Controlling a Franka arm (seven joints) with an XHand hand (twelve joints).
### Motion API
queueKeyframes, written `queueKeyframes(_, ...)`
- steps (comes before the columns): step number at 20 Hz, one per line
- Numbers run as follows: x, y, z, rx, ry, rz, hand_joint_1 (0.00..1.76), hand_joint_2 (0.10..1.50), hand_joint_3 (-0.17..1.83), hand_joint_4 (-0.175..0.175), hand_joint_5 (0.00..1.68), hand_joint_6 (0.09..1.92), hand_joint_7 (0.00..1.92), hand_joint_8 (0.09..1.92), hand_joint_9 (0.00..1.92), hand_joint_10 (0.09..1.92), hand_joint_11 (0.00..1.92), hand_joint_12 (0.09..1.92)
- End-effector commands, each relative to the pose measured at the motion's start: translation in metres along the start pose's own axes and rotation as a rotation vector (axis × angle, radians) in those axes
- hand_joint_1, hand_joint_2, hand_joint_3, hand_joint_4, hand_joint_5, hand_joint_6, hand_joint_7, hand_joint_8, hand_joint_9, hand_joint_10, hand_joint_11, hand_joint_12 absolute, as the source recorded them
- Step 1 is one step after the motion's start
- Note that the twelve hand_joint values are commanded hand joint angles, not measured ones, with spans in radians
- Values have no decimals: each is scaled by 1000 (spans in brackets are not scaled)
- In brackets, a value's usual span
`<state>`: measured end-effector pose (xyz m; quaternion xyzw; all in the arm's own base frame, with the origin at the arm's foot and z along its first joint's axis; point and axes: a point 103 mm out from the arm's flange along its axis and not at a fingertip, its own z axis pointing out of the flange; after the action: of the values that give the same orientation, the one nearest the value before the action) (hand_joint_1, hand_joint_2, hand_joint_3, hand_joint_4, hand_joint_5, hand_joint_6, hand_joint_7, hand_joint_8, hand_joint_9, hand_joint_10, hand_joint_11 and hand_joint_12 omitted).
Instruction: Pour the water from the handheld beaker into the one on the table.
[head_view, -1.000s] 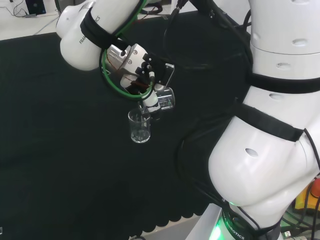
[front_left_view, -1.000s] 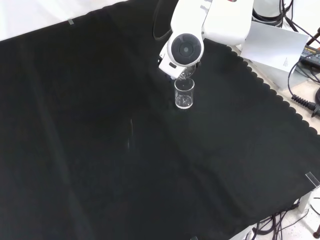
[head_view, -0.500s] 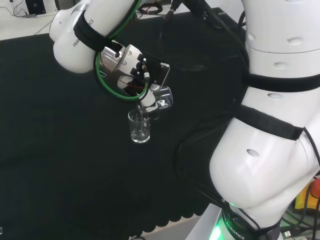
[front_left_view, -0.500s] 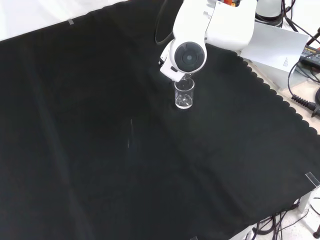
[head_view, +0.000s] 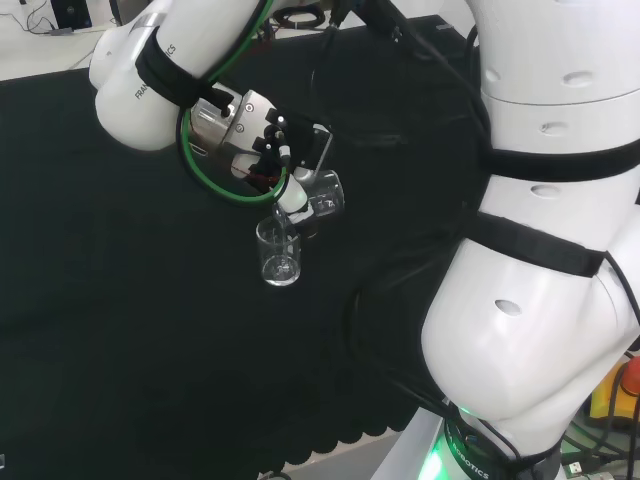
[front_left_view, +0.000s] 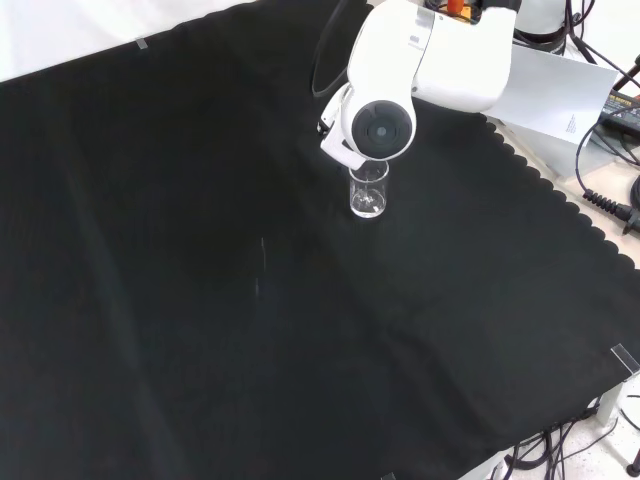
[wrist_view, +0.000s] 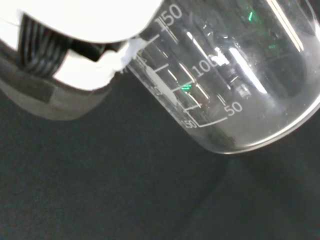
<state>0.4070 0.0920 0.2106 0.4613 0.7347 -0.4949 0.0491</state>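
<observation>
Two beakers are in play on the black cloth (front_left_view: 200, 300), and the big white arm (head_view: 540, 300) takes up the right of the head view, its upper link (head_view: 150, 75) reaching across the top left. From that link hangs the hand (head_view: 262, 150), black and white with a green cable looped round it, and its fingers (head_view: 292, 196) are wrapped about the handheld beaker (head_view: 322, 194), gripping it. That clear beaker is tipped well over in the head view, lip pointing down and left, right above the mouth of the beaker on the table (head_view: 278, 253), which stands upright on the cloth.

Switch to the front view and a white link with its round grey cap (front_left_view: 382, 130) sits squarely before the hand, so the grip is hidden there; what you do get is the beaker on the table (front_left_view: 368, 190) standing just below that cap, upright, with a glint low inside it. That water is running I can tell from the head view.

Up close in the wrist view, the handheld beaker (wrist_view: 235, 75) is tilted, printed scale lines slanting across its clear wall, rounded base edge over dark cloth, and a blurred white part of the hand (wrist_view: 80, 35) touches its side
</observation>
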Motion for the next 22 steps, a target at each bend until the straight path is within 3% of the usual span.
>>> queueKeyframes(1, -1, 0, -1, 14, -13, 10, 1153, 604, 722, 169, 1322, 609, 1703, 336, 1842, 87, 1514, 535)
queueKeyframes(22, 0, -4, -2, 37, -48, 24, 1154, 606, 718, 165, 1322, 607, 1704, 332, 1841, 87, 1510, 531)
